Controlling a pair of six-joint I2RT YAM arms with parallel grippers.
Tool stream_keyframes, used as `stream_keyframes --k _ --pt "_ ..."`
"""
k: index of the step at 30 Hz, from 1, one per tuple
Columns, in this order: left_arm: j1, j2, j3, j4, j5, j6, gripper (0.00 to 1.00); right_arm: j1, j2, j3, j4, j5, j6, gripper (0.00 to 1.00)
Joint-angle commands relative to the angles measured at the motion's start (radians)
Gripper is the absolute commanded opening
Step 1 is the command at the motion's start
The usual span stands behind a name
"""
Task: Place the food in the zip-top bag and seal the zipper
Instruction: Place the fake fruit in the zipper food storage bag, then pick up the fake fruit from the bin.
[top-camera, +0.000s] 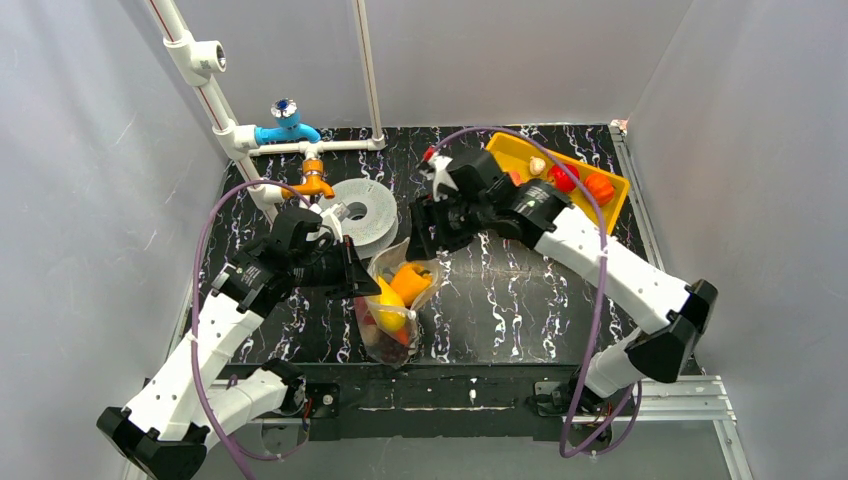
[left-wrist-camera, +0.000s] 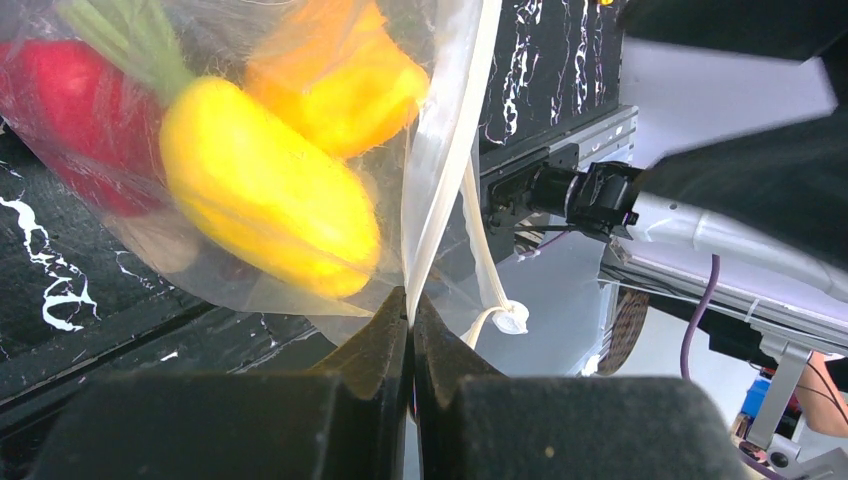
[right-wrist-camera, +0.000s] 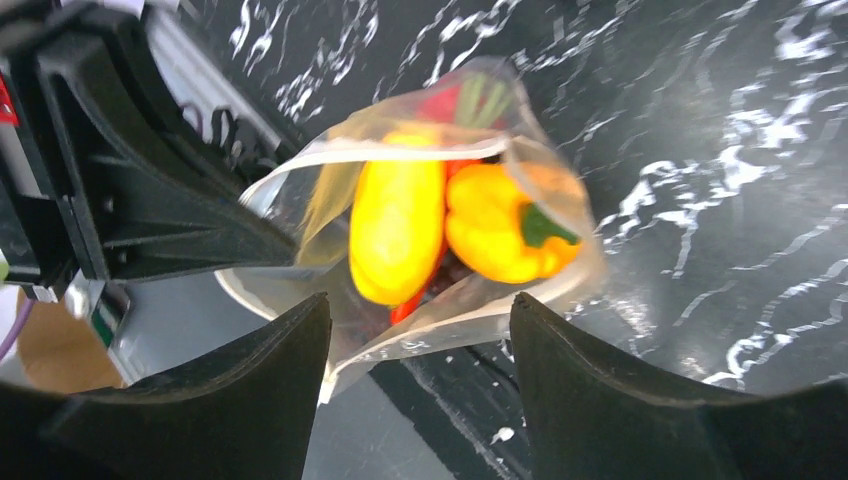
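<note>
The clear zip-top bag (top-camera: 385, 335) lies at the table's front middle, mouth up. Inside it are a yellow pepper (top-camera: 390, 305), an orange pepper (top-camera: 411, 281) and a red piece with a green stem (right-wrist-camera: 440, 100). My left gripper (top-camera: 362, 283) is shut on the bag's left mouth edge. In the left wrist view the jaws (left-wrist-camera: 411, 305) pinch the pale zipper strip (left-wrist-camera: 450, 140). My right gripper (top-camera: 432, 243) is open and empty just behind the bag. In the right wrist view its fingers (right-wrist-camera: 420, 320) straddle the open mouth's near rim (right-wrist-camera: 450, 325).
A yellow tray (top-camera: 505, 150) at the back right holds a red piece (top-camera: 565, 178), an orange piece (top-camera: 600, 187) and a pale one (top-camera: 538, 165). A grey spool (top-camera: 365, 212) lies behind the bag. White pipes with a blue tap (top-camera: 285, 128) stand at the back left.
</note>
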Motion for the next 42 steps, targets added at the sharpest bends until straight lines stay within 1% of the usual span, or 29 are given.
stream_keyframes --k 1,4,6,10,15,20,25,29,35,37,42 --pt "-0.005 -0.022 -0.015 -0.004 0.02 -0.005 0.0 -0.082 -0.091 -0.013 0.055 0.134 -0.008 0.75" --pt "-0.005 -0.023 -0.018 -0.004 0.02 -0.004 0.0 -0.172 -0.138 -0.072 0.103 0.177 0.003 0.78" --pt "-0.005 -0.024 -0.018 -0.005 0.019 -0.004 0.0 -0.255 -0.157 -0.116 0.133 0.19 0.018 0.8" --pt "-0.005 -0.019 -0.019 -0.006 0.02 -0.001 0.0 -0.401 -0.142 -0.159 0.168 0.18 0.066 0.81" --pt "-0.005 -0.014 -0.016 -0.006 0.022 0.001 0.0 -0.532 -0.037 -0.155 0.201 0.13 0.11 0.82" --pt "-0.005 -0.011 -0.004 -0.023 0.011 0.013 0.0 -0.636 0.131 -0.11 0.213 0.056 0.158 0.82" --pt "-0.004 -0.006 -0.001 -0.031 0.009 0.02 0.0 -0.696 0.312 0.0 0.184 0.001 0.138 0.83" --pt "-0.005 0.0 -0.001 -0.031 0.009 0.023 0.0 -0.722 0.412 0.074 0.175 -0.024 0.115 0.83" --pt "-0.005 0.006 0.006 -0.032 0.009 0.023 0.0 -0.728 0.5 0.115 0.197 -0.062 0.113 0.84" --pt "-0.005 0.007 0.006 -0.033 0.009 0.025 0.0 -0.728 0.52 0.124 0.21 -0.074 0.133 0.87" --pt "-0.005 0.006 0.001 -0.033 0.01 0.023 0.0 -0.727 0.542 0.098 0.249 -0.08 0.199 0.89"
